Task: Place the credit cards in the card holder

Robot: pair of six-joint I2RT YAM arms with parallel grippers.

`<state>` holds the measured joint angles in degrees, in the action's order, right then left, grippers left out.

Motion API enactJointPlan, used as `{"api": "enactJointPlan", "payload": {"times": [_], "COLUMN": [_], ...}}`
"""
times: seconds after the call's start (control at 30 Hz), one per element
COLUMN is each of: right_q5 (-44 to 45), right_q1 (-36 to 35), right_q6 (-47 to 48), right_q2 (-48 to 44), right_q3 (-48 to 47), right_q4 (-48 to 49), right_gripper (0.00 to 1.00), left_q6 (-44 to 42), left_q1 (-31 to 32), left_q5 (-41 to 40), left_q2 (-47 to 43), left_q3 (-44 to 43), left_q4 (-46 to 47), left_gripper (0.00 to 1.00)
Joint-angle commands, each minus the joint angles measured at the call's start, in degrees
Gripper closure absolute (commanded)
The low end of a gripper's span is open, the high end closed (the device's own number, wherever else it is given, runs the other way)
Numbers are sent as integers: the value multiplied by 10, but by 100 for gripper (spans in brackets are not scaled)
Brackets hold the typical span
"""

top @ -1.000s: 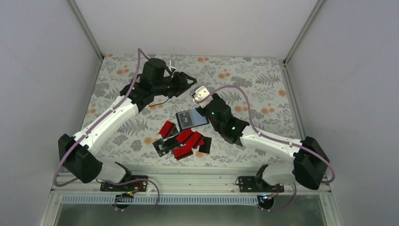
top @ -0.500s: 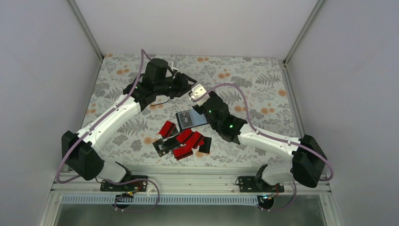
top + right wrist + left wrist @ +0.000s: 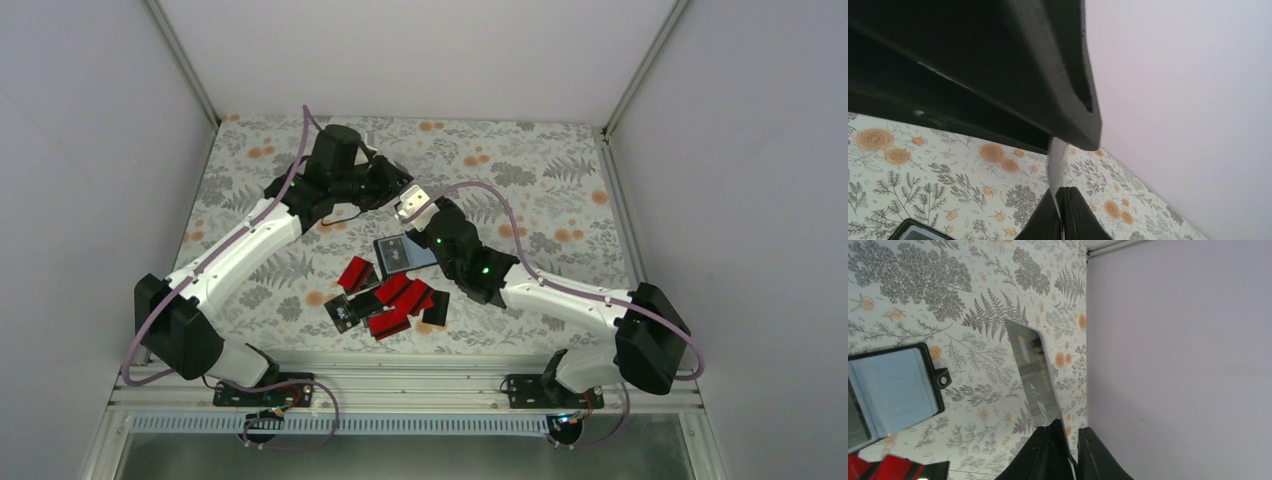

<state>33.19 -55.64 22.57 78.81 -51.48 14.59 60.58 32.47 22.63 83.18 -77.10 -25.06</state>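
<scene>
My right gripper (image 3: 422, 212) (image 3: 1064, 192) is shut on the lower edge of a pale silvery card (image 3: 411, 198) (image 3: 1057, 157), holding it up above the table. From the left, my left gripper (image 3: 399, 190) (image 3: 1068, 432) straddles the same card (image 3: 1030, 367). The card lies against one finger, and a narrow gap shows to the other finger. The card holder (image 3: 405, 252) (image 3: 893, 385) lies open on the table, light blue-grey inside, below both grippers. A heap of red and black credit cards (image 3: 390, 300) sits in front of it.
The flowered table cover (image 3: 520, 170) runs to grey walls (image 3: 700, 150) at the back and both sides. The right arm's forearm (image 3: 560, 292) crosses low over the table right of the card heap. A metal rail (image 3: 420, 380) lines the near edge.
My left gripper has barely moved, and its jaws have narrowed around the raised card. My right gripper has shifted slightly left with the card, still shut.
</scene>
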Motion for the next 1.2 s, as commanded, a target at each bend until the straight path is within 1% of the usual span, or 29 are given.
{"api": "enactJointPlan", "payload": {"times": [0.0,0.07,0.13,0.2,0.27,0.3,0.33,0.4,0.47,0.5,0.57,0.63,0.7,0.77,0.87,1.0,1.07,1.17], "right_q5": [14,12,8,6,5,5,5,-5,-48,-69,-106,-139,-198,-294,-455,-633,-668,-673], "right_q1": [-9,-9,-9,-10,-9,-9,-9,-9,-6,-2,15,45,82,134,204,262,273,289], "right_q6": [5,3,-4,-13,-22,-26,-33,-52,-85,-106,-163,-220,-267,-300,-335,-371,-378,-389], "right_q2": [5,6,7,9,11,11,10,1,-18,-26,-37,-48,-61,-74,-79,-31,13,74], "right_q3": [-18,-20,-24,-32,-37,-38,-39,-36,-27,-23,-21,-17,-8,4,22,19,6,-7], "right_q4": [10,5,-6,-21,-33,-36,-40,-49,-59,-69,-97,-130,-151,-159,-159,-160,-171,-183], "right_gripper": [96,96,96,91,82,72,65,51,39,35,30,27,25,24,24,28,33,36], "left_q6": [-9,-11,-12,-12,-14,-15,-18,-26,-45,-58,-87,-107,-119,-129,-143,-164,-179,-194], "left_q1": [-4,-5,-5,-6,-7,-9,-12,-20,-29,-35,-42,-48,-50,-50,-50,-50,-50,-48], "left_q5": [-17,-17,-17,-16,-15,-14,-13,-13,-13,-12,-18,-23,-23,-17,-14,-13,1,6], "left_q2": [3,4,6,7,7,7,7,4,1,0,-5,-17,-35,-47,-50,-59,-58,-48], "left_q3": [-17,-17,-18,-18,-21,-23,-26,-30,-33,-30,-22,8,55,104,148,204,227,248], "left_q4": [-17,-21,-23,-24,-26,-29,-32,-37,-45,-46,-53,-43,-17,15,28,53,71,80], "left_gripper": [91,97,98,98,98,98,98,98,98,98,98,98,98,98,98,98,98,98]}}
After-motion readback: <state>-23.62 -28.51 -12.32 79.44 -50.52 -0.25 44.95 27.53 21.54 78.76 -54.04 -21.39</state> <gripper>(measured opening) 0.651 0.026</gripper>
